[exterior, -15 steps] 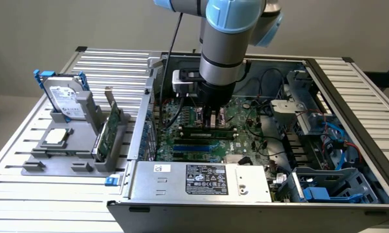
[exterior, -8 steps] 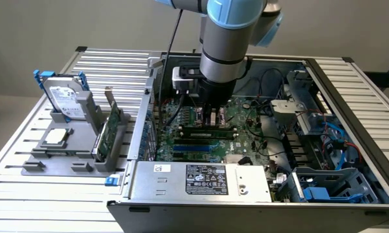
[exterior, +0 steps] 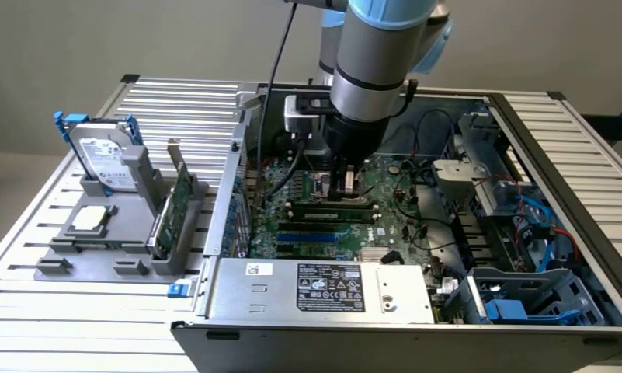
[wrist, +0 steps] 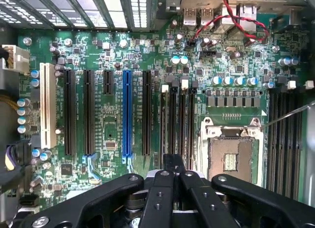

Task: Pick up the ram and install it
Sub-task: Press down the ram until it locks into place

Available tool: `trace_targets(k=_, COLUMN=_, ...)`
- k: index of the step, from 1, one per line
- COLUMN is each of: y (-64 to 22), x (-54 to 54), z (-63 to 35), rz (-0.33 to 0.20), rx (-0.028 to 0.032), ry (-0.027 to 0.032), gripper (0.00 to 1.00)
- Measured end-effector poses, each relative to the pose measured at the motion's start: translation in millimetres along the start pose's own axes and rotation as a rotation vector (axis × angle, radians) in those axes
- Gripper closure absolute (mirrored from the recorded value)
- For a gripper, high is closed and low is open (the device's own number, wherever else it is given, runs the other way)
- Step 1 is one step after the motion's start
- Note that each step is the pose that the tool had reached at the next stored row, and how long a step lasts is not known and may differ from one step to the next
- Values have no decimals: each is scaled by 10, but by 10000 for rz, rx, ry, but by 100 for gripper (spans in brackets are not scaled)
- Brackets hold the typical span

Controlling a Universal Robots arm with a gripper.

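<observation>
Slatted metal bench (exterior: 72, 303), open PC case (exterior: 559, 155): gripper (exterior: 349, 189) down over the motherboard (exterior: 321, 233).
Exterior view: ram (exterior: 331, 210) seated crosswise just below the pinched-shut fingers. Wrist view: gripper (wrist: 173, 175) shut above the memory slots (wrist: 178, 122), holding nothing I can see.

You see the computer case (exterior: 415, 311) on the table (exterior: 176, 101) — the holder stand (exterior: 103, 260) at its left in the exterior view, with the hard drive (exterior: 103, 159) standing in it; the gripper (exterior: 347, 186) is inside the case, over the motherboard (exterior: 321, 225).
</observation>
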State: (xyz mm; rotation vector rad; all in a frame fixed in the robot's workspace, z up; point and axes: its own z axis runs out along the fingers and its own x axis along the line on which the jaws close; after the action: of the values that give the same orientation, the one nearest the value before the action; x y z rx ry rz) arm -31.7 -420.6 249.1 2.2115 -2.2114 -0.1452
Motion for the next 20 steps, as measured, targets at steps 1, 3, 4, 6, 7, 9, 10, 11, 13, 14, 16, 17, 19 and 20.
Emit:
trace_targets(k=1, y=-16, x=0, z=-7, rz=0, rx=-1, ry=-1, gripper=89)
trace_targets(k=3, y=-37, x=-2, z=-15, rz=0, rx=-2, ry=-4, gripper=89)
trace_targets(k=4, y=-43, x=-2, z=-18, rz=0, rx=-2, ry=-4, gripper=89)
trace_targets(k=6, y=-49, x=-1, z=-21, rz=0, rx=-2, ry=-1, gripper=89)
trace_targets(k=7, y=-54, x=-2, z=-24, rz=0, rx=-3, ry=0, gripper=89)
trace_targets(k=9, y=-67, x=-2, z=-32, rz=0, rx=-3, ry=2, gripper=89)
trace_targets(k=10, y=-68, x=-2, z=-32, rz=0, rx=-2, ry=-1, gripper=89)
trace_targets(k=11, y=-68, x=-2, z=-32, rz=1, rx=-2, ry=-1, gripper=89)
trace_targets(k=13, y=-68, x=-1, z=-33, rz=0, rx=-3, ry=0, gripper=89)
trace_targets(k=14, y=-68, x=-1, z=-33, rz=0, rx=-3, ry=0, gripper=89)
trace_targets(k=16, y=-68, x=-1, z=-33, rz=0, rx=-3, ry=0, gripper=89)
trace_targets(k=17, y=-68, x=-1, z=-33, rz=0, rx=-3, ry=-1, gripper=89)
trace_targets(k=19, y=-68, x=-1, z=-33, rz=0, rx=-3, ry=-1, gripper=89)
trace_targets(k=20, y=-68, x=-1, z=-33, rz=0, rx=-3, ry=0, gripper=89)
